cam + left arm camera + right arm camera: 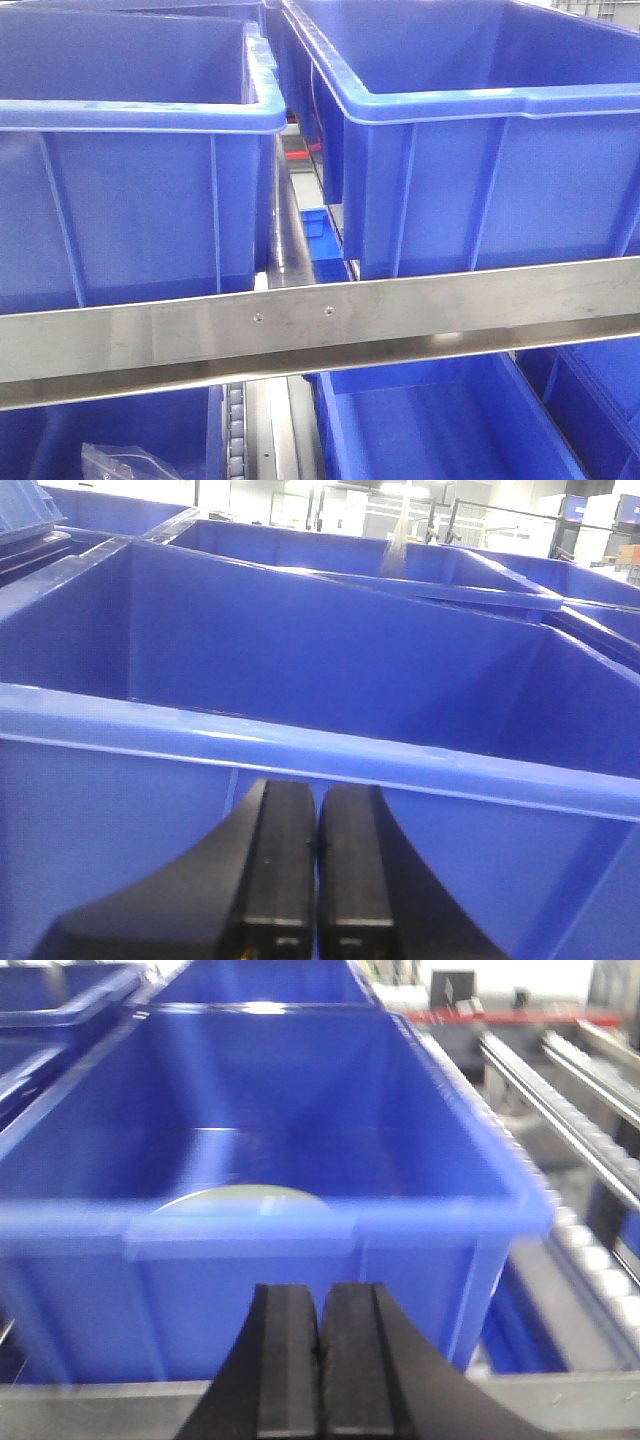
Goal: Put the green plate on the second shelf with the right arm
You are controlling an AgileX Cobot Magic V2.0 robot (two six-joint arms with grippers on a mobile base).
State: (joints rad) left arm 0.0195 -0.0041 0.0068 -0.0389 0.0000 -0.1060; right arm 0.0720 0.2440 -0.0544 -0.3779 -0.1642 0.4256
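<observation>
Plate lay flat inside the bin ahead of my right pincer, half hidden by the near rim. Both pincers were pressed together, the left too. I judged I should spread first, clear the rim, then dip. Roller rails crowded the right side.

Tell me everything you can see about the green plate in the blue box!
Only a sliver of the green plate shows, in the right wrist view. It is pale mint green, with a smooth curved edge, and looks like plain plastic. It lies low inside the blue bin, near the front wall, whose rim hides most of it. The picture is blurry, so finer details cannot be told. The right gripper is shut in front of the bin, not touching the plate.
</observation>
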